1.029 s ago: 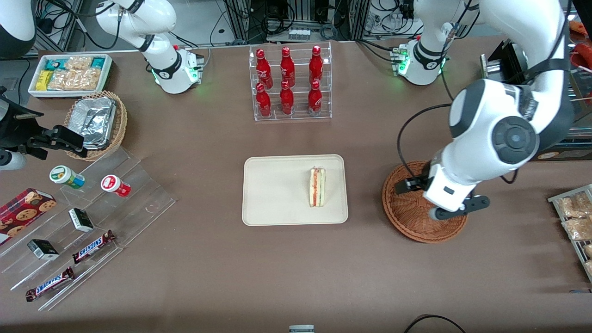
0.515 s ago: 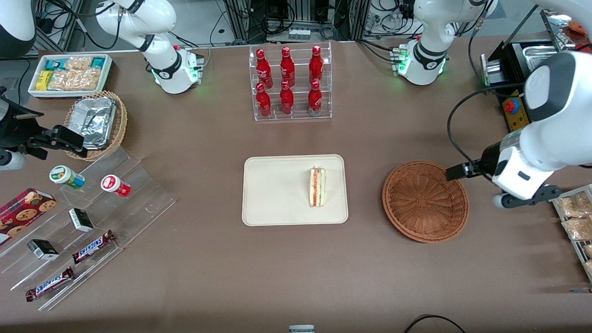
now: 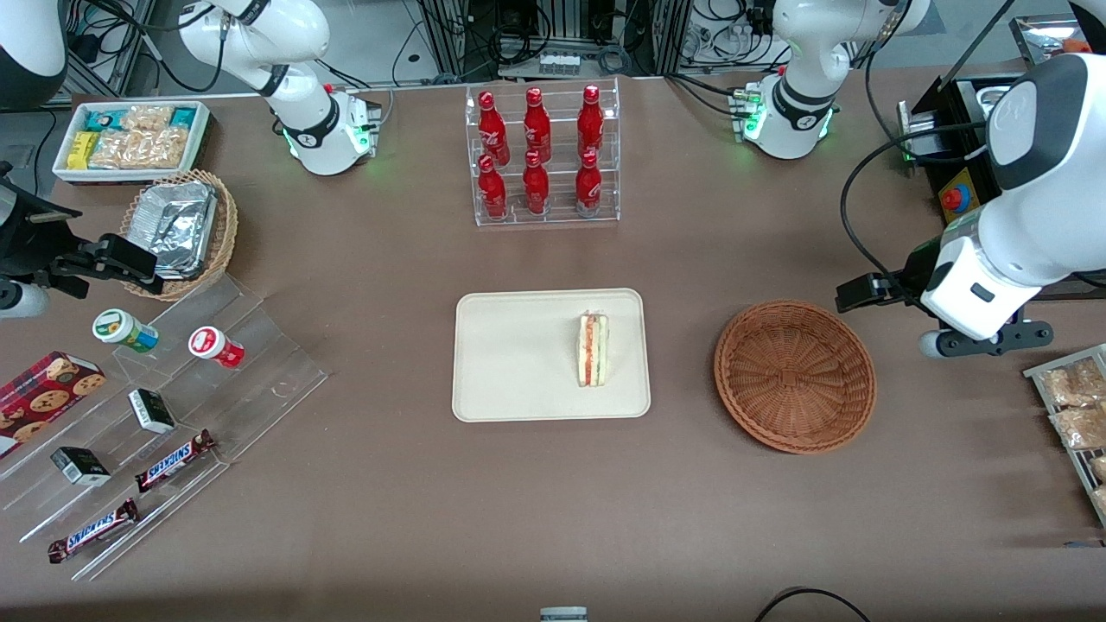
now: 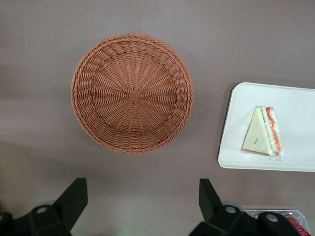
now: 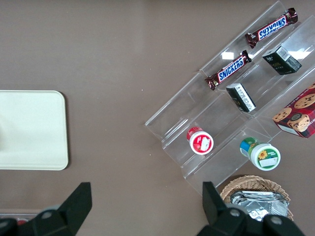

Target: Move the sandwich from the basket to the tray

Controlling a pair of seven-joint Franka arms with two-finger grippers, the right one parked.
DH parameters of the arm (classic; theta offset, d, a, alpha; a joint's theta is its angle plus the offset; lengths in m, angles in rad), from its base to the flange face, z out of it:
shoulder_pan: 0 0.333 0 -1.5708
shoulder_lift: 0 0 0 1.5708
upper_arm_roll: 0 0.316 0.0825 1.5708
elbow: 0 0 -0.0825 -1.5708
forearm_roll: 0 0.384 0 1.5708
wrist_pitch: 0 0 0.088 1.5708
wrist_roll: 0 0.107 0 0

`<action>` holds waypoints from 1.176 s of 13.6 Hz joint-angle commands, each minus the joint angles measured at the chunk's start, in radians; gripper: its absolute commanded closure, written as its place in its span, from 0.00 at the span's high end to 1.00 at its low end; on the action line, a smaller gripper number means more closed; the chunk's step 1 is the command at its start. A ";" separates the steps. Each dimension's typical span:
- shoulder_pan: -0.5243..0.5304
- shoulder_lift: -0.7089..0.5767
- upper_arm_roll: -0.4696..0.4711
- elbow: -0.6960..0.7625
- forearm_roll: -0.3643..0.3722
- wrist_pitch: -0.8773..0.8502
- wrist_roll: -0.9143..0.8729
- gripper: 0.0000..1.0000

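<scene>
Sandwich first, folks: it lies flat on the tray, on the tray's half nearest the basket, its long axis running toward and away from the front camera, striped filling edge showing. Nearest that camera, on the stepped clear rack at the parked arm's end, sit the chocolate bars and small cartons. Level with the tray, toward the working arm's end, the basket stands well apart from it and shows nothing but bare weave inside.

A touch farther from the camera than the basket, and off toward the working arm's end of the counter, hangs the left gripper. In the wrist view its fingers are spread wide with nothing between them, and both basket and tray are seen from high above.

My read: the job looks done, the wedge already delivered. The key relation is this: the sandwich lies past the whole basket from those fingers, toward the parked arm's end.

Farthest out, the red bottles stand racked.
</scene>
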 commanded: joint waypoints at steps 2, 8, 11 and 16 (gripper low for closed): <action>0.002 -0.082 0.000 -0.092 0.070 0.000 0.091 1.00; -0.050 -0.131 0.075 -0.173 0.072 0.002 0.104 1.00; -0.053 -0.158 0.081 -0.192 0.069 0.011 0.104 1.00; -0.047 -0.186 0.083 -0.172 0.063 -0.015 0.174 1.00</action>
